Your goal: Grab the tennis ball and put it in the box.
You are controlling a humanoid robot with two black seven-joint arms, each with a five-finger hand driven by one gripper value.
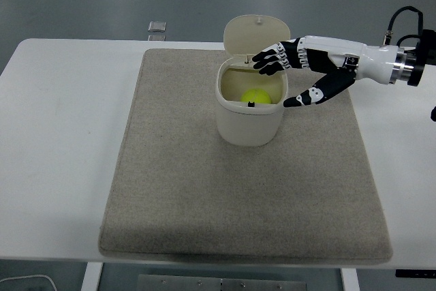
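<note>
Tennis ball (257, 95): a yellow-green ball is seen lying inside the box, low against the inner wall on the side nearest the camera; only its upper part is shown above the rim, and it is touched by no finger.

Box (249, 126): a cream, round-cornered container is set upright on the mat, a little beyond the mat's middle. Its hinged lid (257, 34) is swung open and stands raised behind the opening.

Right hand (300, 77): it is held out from the picture's right edge at the end of a white forearm, just above and beside the box's right rim. Nothing is grasped by it.

Fingers (269, 61): they are spread and released; the black-and-white fingertips are stretched over the far right part of the opening, just in front of the lid.

Thumb (317, 93): it is extended apart from the other digits, pointing towards the box's right side, with a clear gap left between.

Left arm: it is not shown in the head view.

Mat (204, 202): a grey-beige rectangular pad is spread over the middle of the table, and the box is carried on it.

Table (61, 134): white surface is left bare on both sides of the mat.

Small object (157, 27): a flat, square, greyish piece is seen at the table's far edge, well apart from the box; what it is cannot be told.
</note>
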